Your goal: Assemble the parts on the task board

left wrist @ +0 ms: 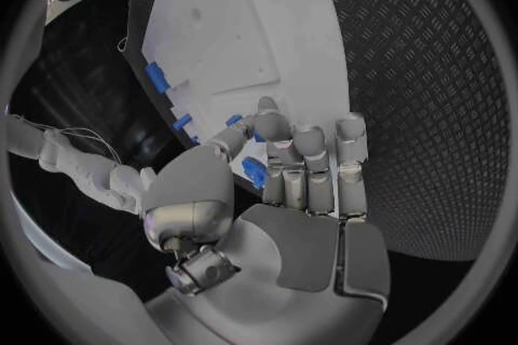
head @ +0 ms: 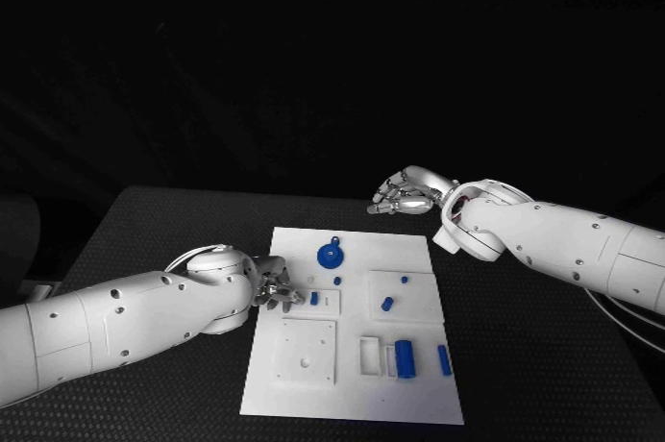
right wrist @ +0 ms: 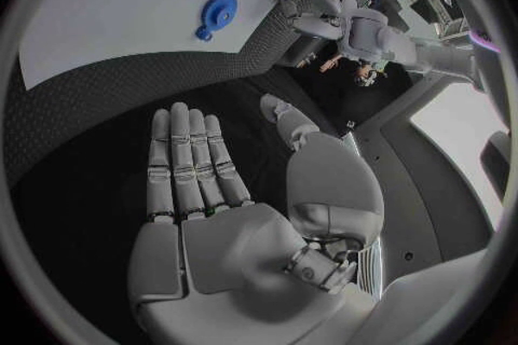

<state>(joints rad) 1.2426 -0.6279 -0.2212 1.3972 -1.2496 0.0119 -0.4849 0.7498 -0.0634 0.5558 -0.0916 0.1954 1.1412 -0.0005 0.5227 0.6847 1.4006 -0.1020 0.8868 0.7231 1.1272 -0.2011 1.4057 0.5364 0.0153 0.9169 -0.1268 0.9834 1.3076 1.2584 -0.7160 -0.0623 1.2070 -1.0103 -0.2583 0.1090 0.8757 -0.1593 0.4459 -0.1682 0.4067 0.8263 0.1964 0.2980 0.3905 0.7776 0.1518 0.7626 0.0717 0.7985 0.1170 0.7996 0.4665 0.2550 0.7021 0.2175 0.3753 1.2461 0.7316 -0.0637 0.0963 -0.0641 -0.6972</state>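
Task board (head: pixel 355 384) lies mid-table, blue parts (head: pixel 405 357) on it. Left hand (head: pixel 273 290) sits at its left edge, fingers curled, grasp indeterminate. Right hand (head: pixel 406 194) hovers beyond the far edge, fingers extended, empty.

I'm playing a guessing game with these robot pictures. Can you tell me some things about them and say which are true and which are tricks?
1. The right robot hand holds a blue wheel. False: it holds nothing, its fingers are apart, and the blue wheel lies on the task board.
2. The left robot hand is at the board's edge. True.
3. The table is black. True.
4. The board is red. False: it is white.
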